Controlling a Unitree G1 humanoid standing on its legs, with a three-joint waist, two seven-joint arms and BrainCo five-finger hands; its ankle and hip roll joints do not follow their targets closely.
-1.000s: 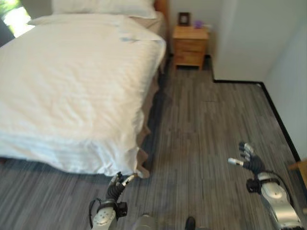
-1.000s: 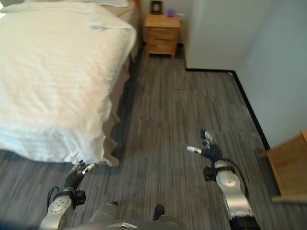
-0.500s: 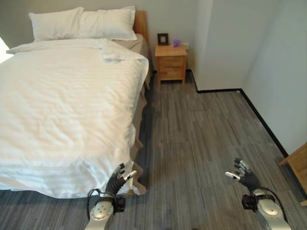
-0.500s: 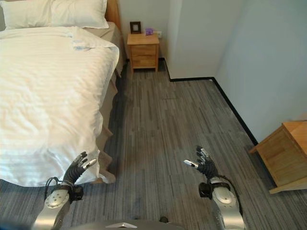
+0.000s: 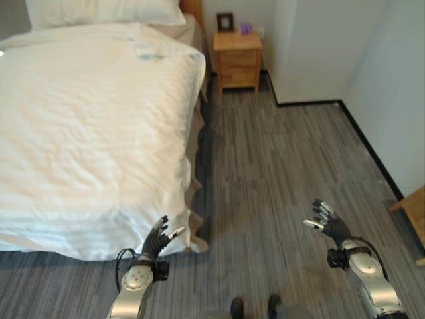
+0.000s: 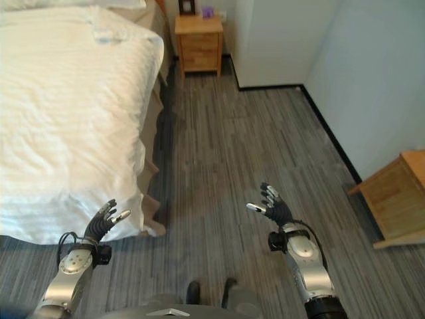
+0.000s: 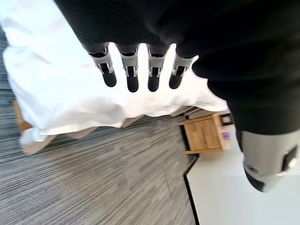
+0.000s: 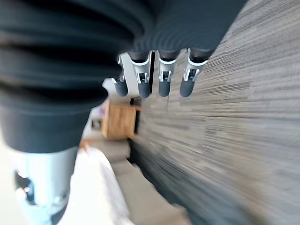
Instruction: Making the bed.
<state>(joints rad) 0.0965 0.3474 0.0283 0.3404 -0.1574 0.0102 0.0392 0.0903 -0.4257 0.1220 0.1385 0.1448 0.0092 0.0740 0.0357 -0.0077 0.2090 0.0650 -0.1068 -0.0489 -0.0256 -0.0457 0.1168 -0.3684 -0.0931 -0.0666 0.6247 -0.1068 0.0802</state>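
A bed with a white striped duvet (image 5: 93, 126) takes up the left of the room, the cover hanging over its foot corner (image 5: 182, 232). White pillows (image 5: 106, 10) lie at its head, and a small fold of cloth (image 5: 147, 50) sits near them. My left hand (image 5: 158, 240) hovers just in front of that foot corner, fingers straight and apart, holding nothing; its fingers (image 7: 132, 75) point at the duvet edge (image 7: 70, 103). My right hand (image 5: 327, 224) is out over the floor to the right, open and empty.
A wooden nightstand (image 5: 238, 60) with a picture frame (image 5: 225, 21) and a purple object (image 5: 246, 28) stands beside the headboard. A white wall corner (image 5: 312, 53) juts out on the right. Another wooden cabinet (image 6: 395, 196) stands at the right. Grey plank floor (image 5: 279, 173) runs alongside the bed.
The camera has tilted and shifted, so the whole scene moved. Both hands stay open and low, the left one still by the bed's foot corner.
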